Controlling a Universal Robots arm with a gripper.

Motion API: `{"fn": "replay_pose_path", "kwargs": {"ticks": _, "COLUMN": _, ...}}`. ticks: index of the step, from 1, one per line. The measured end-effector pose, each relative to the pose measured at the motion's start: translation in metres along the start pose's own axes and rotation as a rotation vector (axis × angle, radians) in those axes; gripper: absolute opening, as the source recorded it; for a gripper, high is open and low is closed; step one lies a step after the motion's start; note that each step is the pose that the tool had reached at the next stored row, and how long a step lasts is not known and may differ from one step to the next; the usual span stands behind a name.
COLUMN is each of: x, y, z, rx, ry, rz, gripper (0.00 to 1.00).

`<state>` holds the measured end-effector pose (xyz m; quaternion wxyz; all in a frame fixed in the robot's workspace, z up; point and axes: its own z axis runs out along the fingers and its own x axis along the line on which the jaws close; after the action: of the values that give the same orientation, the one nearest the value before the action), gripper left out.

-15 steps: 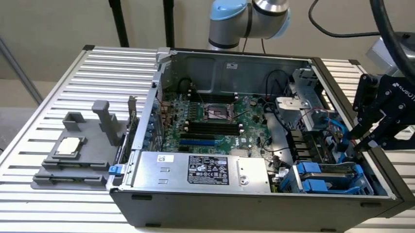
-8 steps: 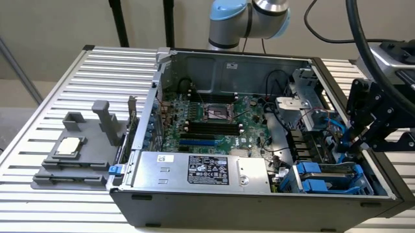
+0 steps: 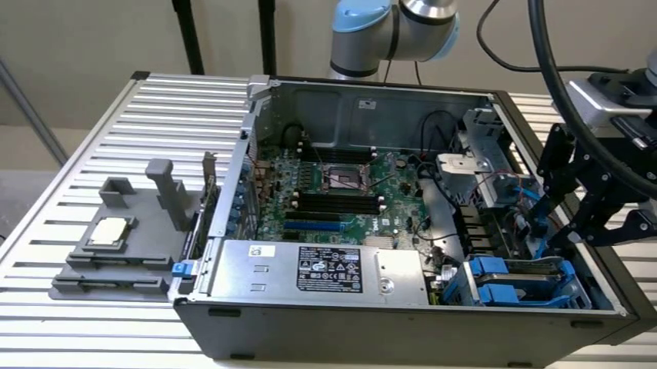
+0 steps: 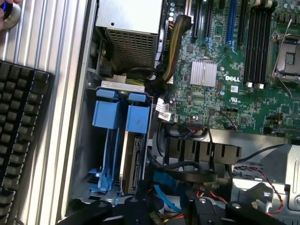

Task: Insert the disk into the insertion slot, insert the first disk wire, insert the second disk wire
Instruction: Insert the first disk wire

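Robotics lab bench, by the look of it; industrial robot arm (image 3: 395,31) standing behind a slatted aluminium table (image 3: 92,154); opened desktop computer case (image 3: 390,334) on the table, motherboard (image 3: 339,192) exposed; grey jig (image 3: 113,269) beside it carrying a processor chip (image 3: 111,232); keyboard (image 4: 21,140) on the slats; thick black cables (image 3: 549,69) hanging loose; plain wall (image 3: 82,38) behind.

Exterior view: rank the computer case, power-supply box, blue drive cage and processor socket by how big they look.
Largest to smallest:
1. computer case
2. power-supply box
3. blue drive cage
4. processor socket, though it sits farther back, which makes it look smaller.
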<state>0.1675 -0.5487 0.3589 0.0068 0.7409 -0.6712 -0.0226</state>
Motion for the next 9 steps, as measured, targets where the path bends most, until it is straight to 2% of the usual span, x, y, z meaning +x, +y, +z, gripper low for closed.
{"fn": "replay_pose_path", "kwargs": {"ticks": 2, "x": 0.0, "y": 0.0009, "z": 0.0001, "rx": -0.0001, "ry": 0.0, "rz": -0.004, "gripper": 0.44}}
{"fn": "replay_pose_path", "kwargs": {"ticks": 3, "x": 0.001, "y": 0.0019, "z": 0.0001, "rx": -0.0001, "ry": 0.0001, "rz": -0.006, "gripper": 0.51}}
{"fn": "replay_pose_path", "kwargs": {"ticks": 9, "x": 0.006, "y": 0.0116, "z": 0.0005, "rx": -0.0004, "ry": 0.0007, "rz": -0.016, "gripper": 0.51}}
